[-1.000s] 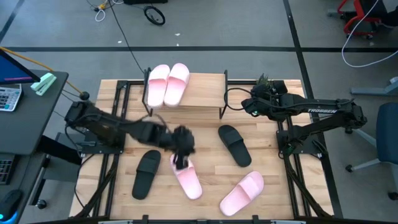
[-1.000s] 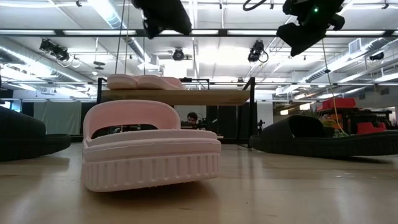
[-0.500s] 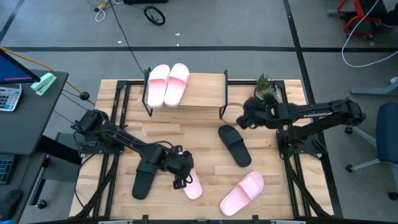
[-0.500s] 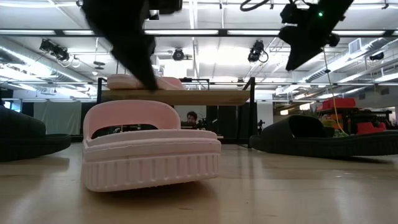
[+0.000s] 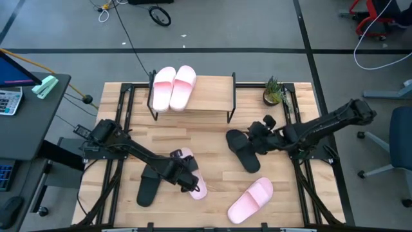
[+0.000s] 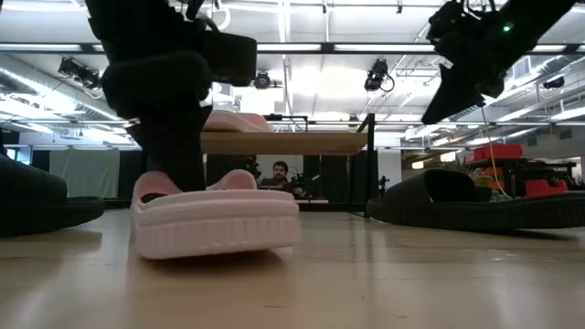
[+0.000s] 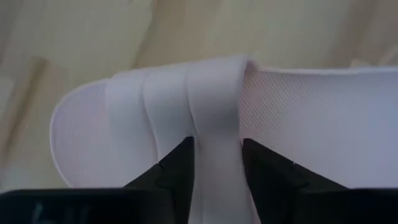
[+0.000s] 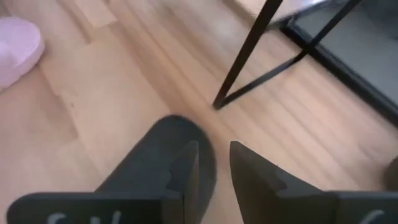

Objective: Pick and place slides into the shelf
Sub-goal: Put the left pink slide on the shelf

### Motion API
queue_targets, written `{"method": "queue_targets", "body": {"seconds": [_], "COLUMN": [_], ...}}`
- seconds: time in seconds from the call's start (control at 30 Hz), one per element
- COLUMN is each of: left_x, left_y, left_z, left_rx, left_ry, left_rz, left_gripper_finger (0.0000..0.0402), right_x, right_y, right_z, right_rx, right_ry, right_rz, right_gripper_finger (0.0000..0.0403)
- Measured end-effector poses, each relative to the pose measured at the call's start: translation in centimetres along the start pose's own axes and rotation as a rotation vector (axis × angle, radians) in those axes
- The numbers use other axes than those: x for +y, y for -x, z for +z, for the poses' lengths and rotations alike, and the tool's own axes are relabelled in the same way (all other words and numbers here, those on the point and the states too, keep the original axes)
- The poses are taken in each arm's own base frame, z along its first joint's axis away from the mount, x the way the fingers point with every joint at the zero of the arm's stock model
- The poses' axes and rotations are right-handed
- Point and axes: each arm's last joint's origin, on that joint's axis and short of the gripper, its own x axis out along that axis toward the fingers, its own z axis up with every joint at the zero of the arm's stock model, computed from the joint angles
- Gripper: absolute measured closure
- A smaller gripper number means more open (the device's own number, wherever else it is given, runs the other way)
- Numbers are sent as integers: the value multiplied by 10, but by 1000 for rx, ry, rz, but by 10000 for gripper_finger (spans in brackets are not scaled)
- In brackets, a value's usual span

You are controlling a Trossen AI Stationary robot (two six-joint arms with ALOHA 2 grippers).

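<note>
Toward the table's near side lies a light pink slide [image 5: 199, 188] [image 6: 215, 219], and my left gripper [image 5: 182, 173] [image 7: 214, 171] is down on it, shut on its strap. My right gripper [image 5: 253, 140] [image 8: 214, 155] hangs open just above the far end of a black slide [image 5: 243, 153] [image 8: 155, 149] [image 6: 457, 196] that lies flat right of centre; it touches nothing. The shelf [image 5: 209, 96] [image 6: 292, 142] stands at the far side. Two pink slides [image 5: 174, 87] rest sole-down on the left half of its top. My left gripper pinches the pink slide's wide strap [image 7: 214, 118] between its two fingers [image 7: 180, 171], and the strap bunches into a raised ridge between them. The fingers come from above, pointing down. The sole [image 6: 219, 233] rests on the table.
A second black slide [image 5: 151, 182] [image 6: 37, 206] lies left of the held one. Another pink slide [image 5: 251, 200] [image 8: 15, 46] lies near the table's near right. A small potted plant [image 5: 273, 90] stands right of the shelf. The shelf's black leg [image 8: 249, 56] is just beyond my right gripper.
My left gripper has come down onto the pink slide and taken hold of its strap; the slide has slid a little toward the far edge. My right gripper has moved from the shelf's right end toward the near edge and down over the black slide.
</note>
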Motion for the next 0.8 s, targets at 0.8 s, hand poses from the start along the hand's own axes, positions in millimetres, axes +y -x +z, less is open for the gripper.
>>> {"method": "queue_targets", "body": {"seconds": [0.8], "left_x": [-26], "left_y": [49], "left_z": [20], "left_rx": [-334], "left_ry": [9], "left_rz": [105], "left_gripper_finger": [373], "right_x": [14], "right_y": [12], "right_z": [-34], "right_rx": [24], "right_ry": [36], "right_rz": [88], "right_gripper_finger": [305]}}
